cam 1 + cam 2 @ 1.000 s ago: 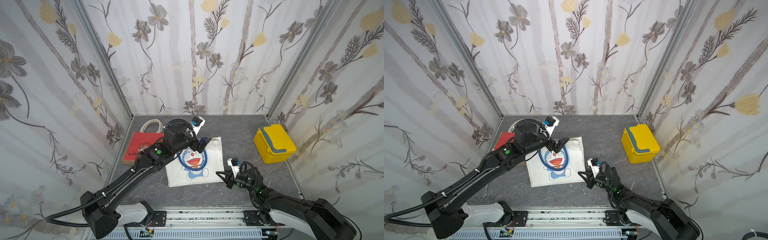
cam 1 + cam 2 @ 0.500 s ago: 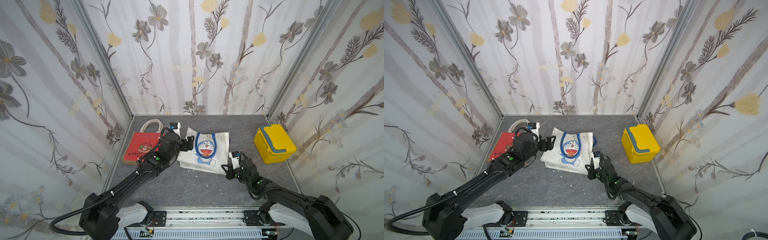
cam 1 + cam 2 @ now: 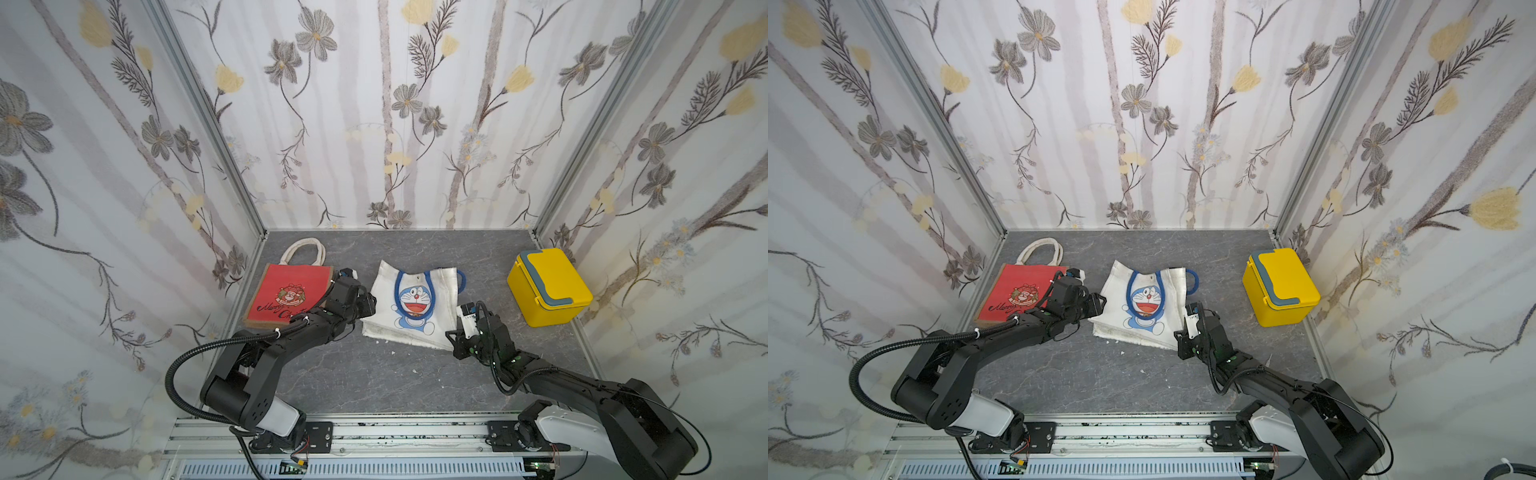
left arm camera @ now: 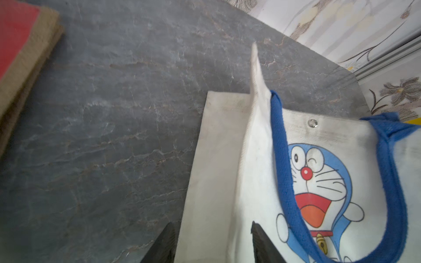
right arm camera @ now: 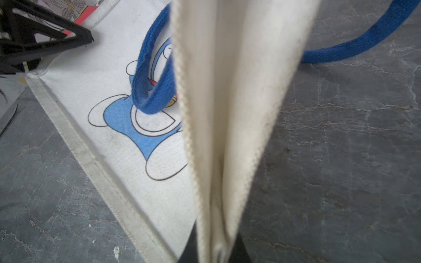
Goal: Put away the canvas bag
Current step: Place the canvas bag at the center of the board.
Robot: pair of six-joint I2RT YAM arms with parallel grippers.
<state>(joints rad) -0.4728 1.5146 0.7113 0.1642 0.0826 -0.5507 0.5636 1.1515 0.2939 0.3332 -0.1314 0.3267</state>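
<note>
Since a second ago, our canvas bag (image 3: 415,305) has come down from above the grey table (image 3: 374,374) onto it. Our left gripper (image 4: 211,224), which hung over the bag, has come down low at its side. The bag now lies on the table between the red Christmas bag (image 3: 286,295) and the yellow lunch box (image 3: 548,291), apart from both. One blue handle (image 4: 280,159) lies on top of the cat picture. Our right gripper (image 5: 215,248) is pinched tight on a fold at the bag's near corner and holds that fold up. The left jaws stand apart, one on each side of the bag's other edge, and do not squeeze it yet. We think we are taking hold of the bag with both arms. Next the left jaws need to close on that edge. Then both arms should lift together, so the soft cloth does not flop.
</note>
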